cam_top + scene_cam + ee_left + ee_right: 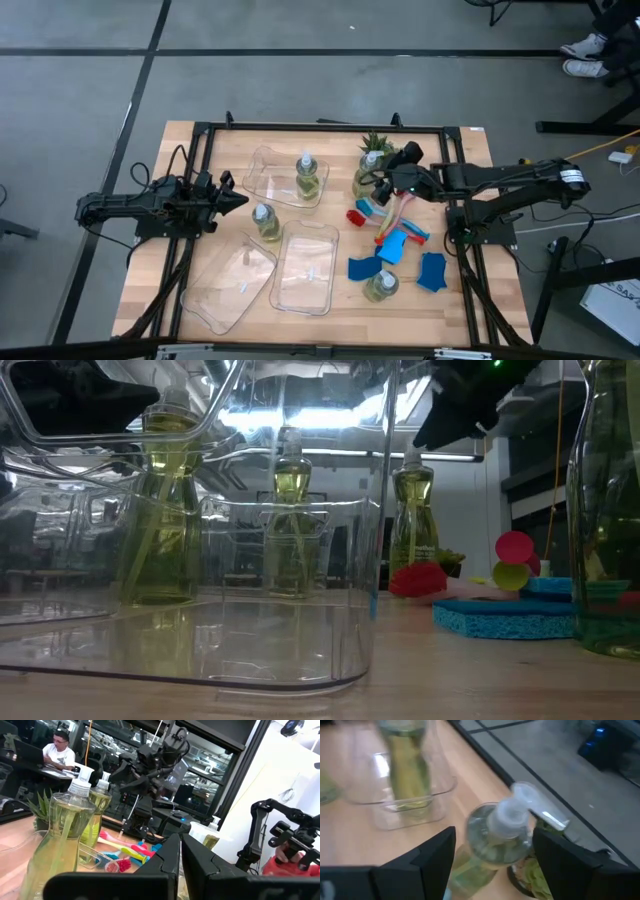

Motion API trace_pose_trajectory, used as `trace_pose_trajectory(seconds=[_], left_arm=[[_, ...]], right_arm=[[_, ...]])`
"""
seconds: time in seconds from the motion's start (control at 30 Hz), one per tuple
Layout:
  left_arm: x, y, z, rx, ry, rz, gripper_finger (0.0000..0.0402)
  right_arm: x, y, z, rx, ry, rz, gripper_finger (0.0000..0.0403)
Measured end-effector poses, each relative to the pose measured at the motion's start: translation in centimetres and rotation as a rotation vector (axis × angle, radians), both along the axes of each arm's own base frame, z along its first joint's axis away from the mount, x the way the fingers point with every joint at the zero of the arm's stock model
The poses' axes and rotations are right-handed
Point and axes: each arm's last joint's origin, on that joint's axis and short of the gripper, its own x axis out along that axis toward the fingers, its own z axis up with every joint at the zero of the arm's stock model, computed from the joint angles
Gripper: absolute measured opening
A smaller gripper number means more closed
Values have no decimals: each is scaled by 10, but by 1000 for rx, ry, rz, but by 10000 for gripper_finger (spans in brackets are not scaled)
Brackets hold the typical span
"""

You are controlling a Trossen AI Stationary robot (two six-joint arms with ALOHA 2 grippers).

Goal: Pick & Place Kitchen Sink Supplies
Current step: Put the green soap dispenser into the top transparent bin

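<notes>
Figure: tabletop seen from above, clock directions taken from the table's centre.

Pump bottle at 2 o'clock (366,178): a clear bottle of yellow-green liquid, upright, just beside the small potted plant (376,143). The right gripper (492,865) stands over it with its fingers (427,855) spread wide, at about the height of the white pump head, not yet around the bottle's shoulder; whether they touch the bottle cannot be told, and the bottle stands on the table.

Other pump bottles: one upright inside the clear tray at 12 o'clock (262,160); one (265,221) on the bare wood near the centre; one (380,285) at 5 o'clock among the blue sponge pieces (432,271).

Brushes (398,222): red, blue and yellow-green, lying in a loose bundle at 3 o'clock, beneath the right arm.

Two more clear trays (305,268) lie side by side at 6 to 7 o'clock.

Left gripper (238,201): at 9 o'clock, fingers pressed together, holding nothing, pointing toward the central bottle.
</notes>
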Motion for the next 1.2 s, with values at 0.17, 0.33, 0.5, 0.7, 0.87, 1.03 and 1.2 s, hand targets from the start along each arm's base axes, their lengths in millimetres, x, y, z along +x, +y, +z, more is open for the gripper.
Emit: trace_pose_trajectory(seconds=[0.17, 0.33, 0.5, 0.7, 0.87, 1.03, 1.2], left_arm=[[0, 0, 0, 0, 0, 0, 11], [0, 0, 0, 0, 0, 0, 11], [0, 0, 0, 0, -1, 0, 11], [0, 0, 0, 0, -1, 0, 11], [0, 0, 0, 0, 0, -1, 11], [0, 0, 0, 0, 0, 0, 11], [0, 0, 0, 0, 0, 0, 10]], right_arm=[[10, -7, -6, -15, -5, -57, 265], [15, -13, -6, -6, -54, -85, 265], [15, -19, -6, 25, -90, -138, 265], [14, -27, -6, 46, -110, -175, 264], [13, -30, -6, 45, -110, -189, 245], [13, -32, -6, 48, -114, -196, 198], [13, -32, -5, 46, -119, -197, 151]])
